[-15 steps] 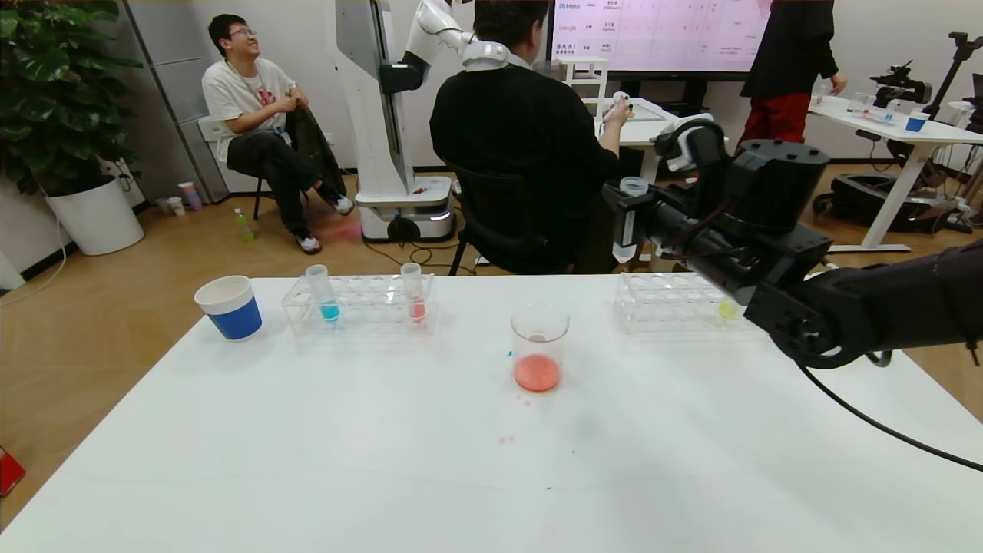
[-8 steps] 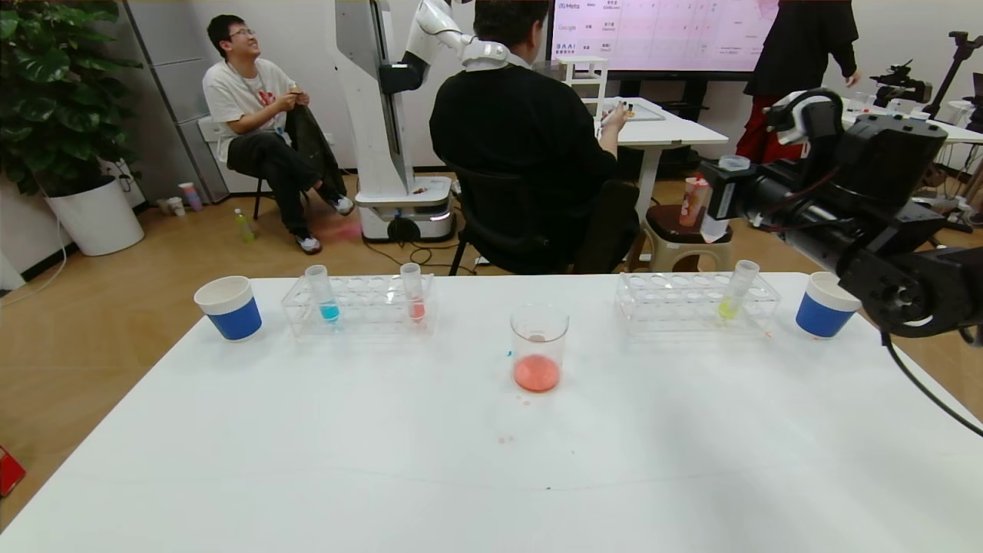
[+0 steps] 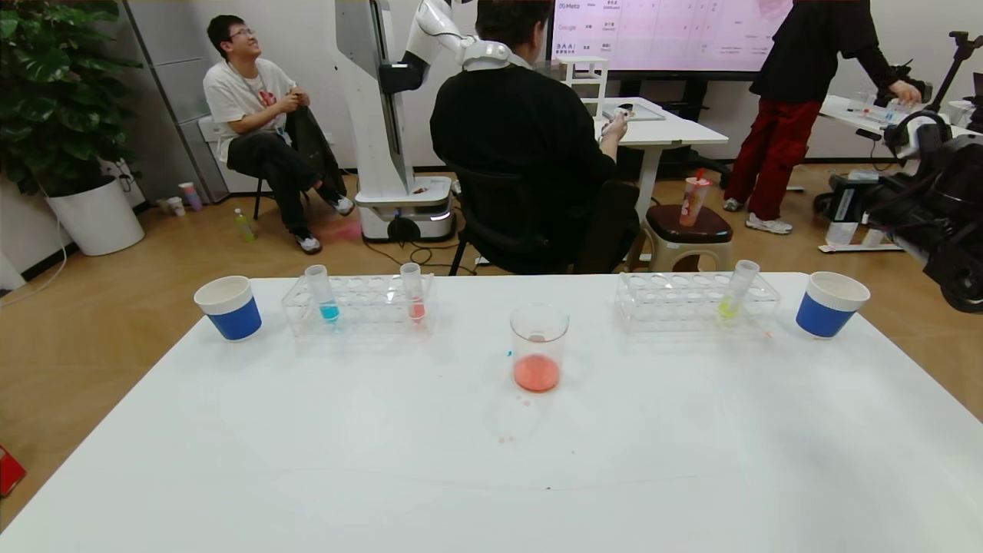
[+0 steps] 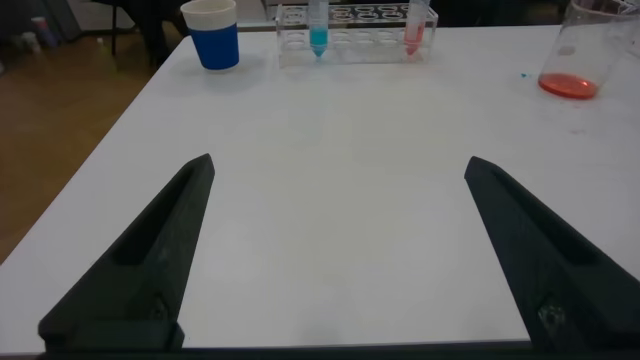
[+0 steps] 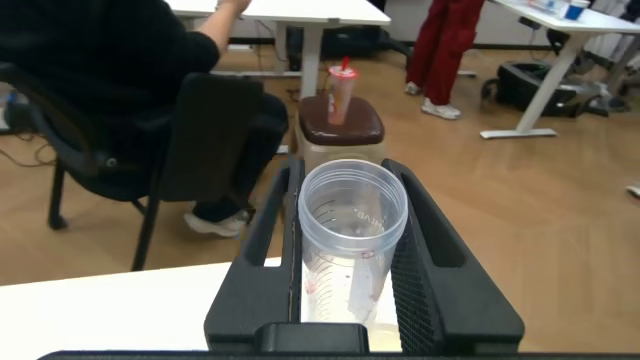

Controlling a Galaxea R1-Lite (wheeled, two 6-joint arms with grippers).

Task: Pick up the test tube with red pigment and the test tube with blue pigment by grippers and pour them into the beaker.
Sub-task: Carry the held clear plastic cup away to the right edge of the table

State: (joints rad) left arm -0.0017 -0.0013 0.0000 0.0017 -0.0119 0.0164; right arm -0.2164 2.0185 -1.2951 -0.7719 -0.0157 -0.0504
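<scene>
Up at the far right, off the table's right side, the right gripper (image 3: pixel 845 215) was clamped on an upright clear tube (image 5: pixel 352 240), emptied save for faint red traces on its wall. The left gripper (image 4: pixel 335 250) showed only in its wrist view, fingers spread wide and empty, low over the near left of the table (image 3: pixel 384 461).

The test tube with blue pigment (image 3: pixel 321 294) stood upright in the left clear rack (image 3: pixel 361 307), cyan liquid at its bottom; a like tube with red liquid (image 3: pixel 413 293) stood in the same rack. The beaker (image 3: pixel 538 348) sat at mid-table, a shallow red-orange pool inside, small drops just beside it.

The white table also bore a right rack (image 3: pixel 695 301) holding a yellow-green tube (image 3: pixel 738 289), and two blue paper cups (image 3: pixel 229 307). Beyond lay a wood-floored room with people, another robot and a large plant.
</scene>
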